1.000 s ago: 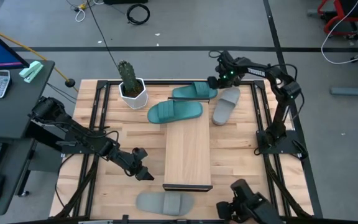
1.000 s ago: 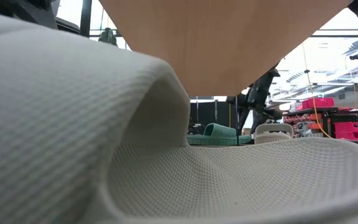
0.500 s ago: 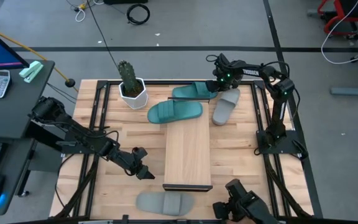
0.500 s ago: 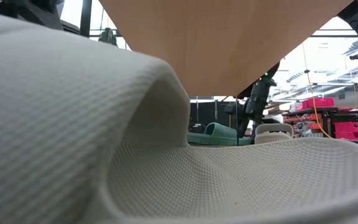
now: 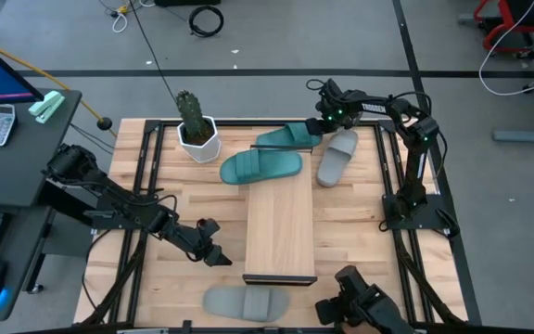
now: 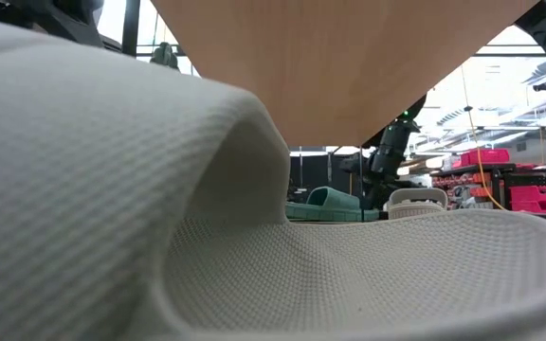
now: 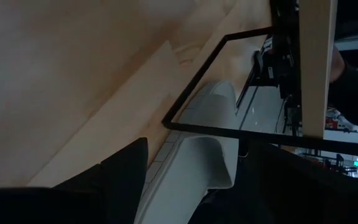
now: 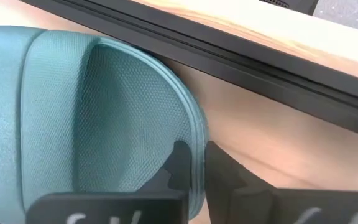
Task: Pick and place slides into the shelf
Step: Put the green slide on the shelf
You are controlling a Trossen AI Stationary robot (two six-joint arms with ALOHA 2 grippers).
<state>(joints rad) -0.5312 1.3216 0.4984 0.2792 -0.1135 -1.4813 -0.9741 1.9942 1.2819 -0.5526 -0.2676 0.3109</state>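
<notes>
One teal slide [image 5: 290, 137] lies by the table's far edge, and my right gripper [image 5: 322, 128] is shut on its right end. A second teal slide [image 5: 260, 167] lies on top of the far end of the shelf [image 5: 281, 227]. A grey slide [image 5: 337, 156] rests on the table to the right of it. Another grey slide [image 5: 247, 302] lies at the near edge and fills the low view [image 6: 254, 265]. My left gripper [image 5: 213, 255] hangs open left of the shelf's near end, touching nothing. My right gripper pinches the rim [image 8: 196, 134] at the right end of the far teal slide between its two fingers. One finger [image 8: 180, 163] is over the footbed, the other [image 8: 221, 167] outside the edge. The fingers come slanting down from the table's right. The slide lies flat on the table.
A white pot with a cactus [image 5: 197, 130] stands at the far left. The shelf's dark metal frame [image 7: 229, 130] stands close above the near grey slide [image 7: 197, 155]. A black rail [image 8: 241, 53] runs along the table's far edge just behind the held slide.
My right gripper has come down and slightly toward the table's left, onto the right end of the far teal slide. The slides and the shelf have stayed where they were.
</notes>
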